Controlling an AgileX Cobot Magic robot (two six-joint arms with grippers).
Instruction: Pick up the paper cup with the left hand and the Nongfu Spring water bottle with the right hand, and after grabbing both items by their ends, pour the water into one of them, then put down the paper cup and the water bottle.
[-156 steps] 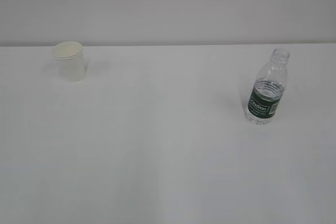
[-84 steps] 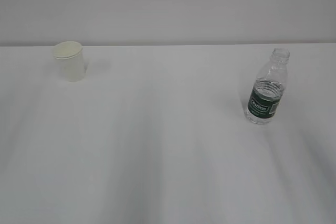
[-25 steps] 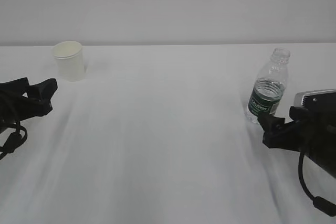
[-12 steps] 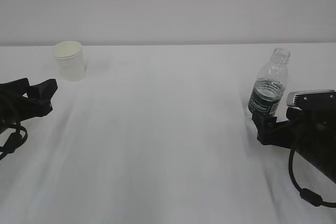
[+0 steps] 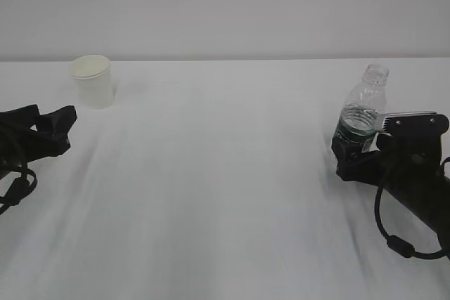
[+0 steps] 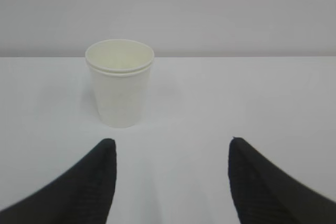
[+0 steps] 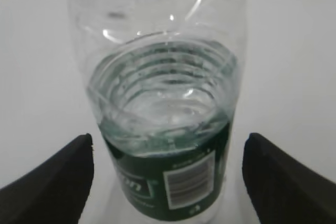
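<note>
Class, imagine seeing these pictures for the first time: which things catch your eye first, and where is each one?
The Nongfu Spring water bottle stands upright at the right, partly filled, with the open right hand straddling its base. Far left, near the table's back edge, stands the paper cup, the open left hand short of it.

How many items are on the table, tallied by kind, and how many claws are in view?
Paper cup: 1
Nongfu Spring water bottle: 1
Claws: 2, the left claw and the right claw
Total: 4
</note>
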